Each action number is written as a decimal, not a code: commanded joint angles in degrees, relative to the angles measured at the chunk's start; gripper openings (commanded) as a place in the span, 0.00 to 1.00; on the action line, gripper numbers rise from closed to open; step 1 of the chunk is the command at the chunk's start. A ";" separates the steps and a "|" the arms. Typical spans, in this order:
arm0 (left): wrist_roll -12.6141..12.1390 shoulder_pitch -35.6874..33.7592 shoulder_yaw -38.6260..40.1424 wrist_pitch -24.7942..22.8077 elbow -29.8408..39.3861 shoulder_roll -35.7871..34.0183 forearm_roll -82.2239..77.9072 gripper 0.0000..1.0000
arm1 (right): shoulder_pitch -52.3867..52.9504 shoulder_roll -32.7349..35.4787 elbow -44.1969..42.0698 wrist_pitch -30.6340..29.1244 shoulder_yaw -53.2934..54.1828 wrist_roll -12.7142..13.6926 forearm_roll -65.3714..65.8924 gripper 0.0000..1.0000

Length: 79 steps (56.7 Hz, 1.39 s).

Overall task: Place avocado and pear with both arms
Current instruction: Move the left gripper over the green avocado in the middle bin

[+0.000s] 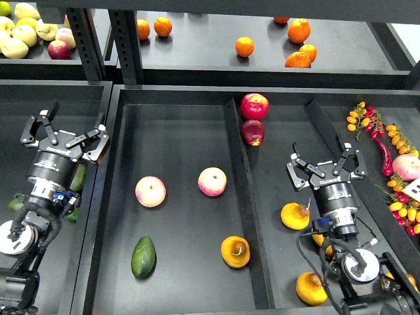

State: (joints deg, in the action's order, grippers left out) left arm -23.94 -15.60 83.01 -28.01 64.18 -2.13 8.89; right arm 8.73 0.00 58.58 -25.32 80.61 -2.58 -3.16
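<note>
A shop-like produce display is being shown, most likely a mock grocery section. Fruit is being presented loose in shallow black metal trays (184,197) divided by raised black partitions (244,197). At twelve o'clock, round oranges (244,46) are being displayed on a dark upper shelf (197,56) carried by black perforated uprights (85,39). At ten o'clock, pale yellow-green apples (20,33) are being kept heaped together. At three o'clock, strings of small orange and red cherry tomatoes are being laid out beside a white label card (413,190).

Dark green avocado (144,257), yellow-orange pear (235,251) (brown blotch).
</note>
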 commanded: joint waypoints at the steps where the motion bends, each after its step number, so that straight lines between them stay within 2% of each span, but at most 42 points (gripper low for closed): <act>1: -4.06 -2.77 -2.23 0.01 0.15 -4.36 0.16 1.00 | 2.16 0.00 -0.40 0.53 0.16 1.96 -0.44 1.00; 6: -4.06 -5.05 -6.89 0.01 0.24 -9.81 0.68 1.00 | 3.92 0.00 -1.27 0.71 0.42 2.67 -1.15 1.00; 7: -4.06 -6.88 -11.33 0.01 0.24 -14.08 2.86 1.00 | 4.88 0.00 -2.41 0.71 0.42 2.76 -1.76 1.00; 20: -4.06 -15.24 -30.34 0.01 -0.02 -29.23 7.45 1.00 | 7.88 0.00 -6.37 0.80 0.68 2.84 -3.69 1.00; 28: -4.06 -21.39 -41.07 0.01 0.33 -34.95 7.45 1.00 | 8.76 0.96 -7.60 0.89 0.77 2.84 -4.92 1.00; 33: -4.06 -26.05 -45.64 0.01 0.77 -35.31 7.37 1.00 | 8.93 1.93 -7.78 0.98 0.77 2.84 -5.54 1.00; 38: -4.06 -28.26 -46.62 0.01 1.30 -35.05 7.37 1.00 | 8.93 2.81 -7.78 0.89 0.86 2.84 -6.07 1.00; 57: -4.06 -27.12 -48.02 0.01 5.34 -35.31 7.54 1.00 | 9.02 5.71 -7.87 0.89 1.39 2.84 -9.58 1.00; 63: -4.06 -27.64 -49.08 0.01 5.43 -35.48 6.93 1.00 | 9.11 5.80 -8.31 0.89 1.91 3.72 -9.94 1.00; 79: -4.06 -32.56 -58.57 0.01 5.52 -35.75 -2.82 1.00 | 11.66 7.29 -10.50 0.98 1.65 4.86 -9.94 1.00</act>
State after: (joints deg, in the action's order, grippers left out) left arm -27.99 -45.59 29.22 -28.00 69.69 -37.82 11.85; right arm 19.35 6.26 49.24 -24.40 82.53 1.67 -13.09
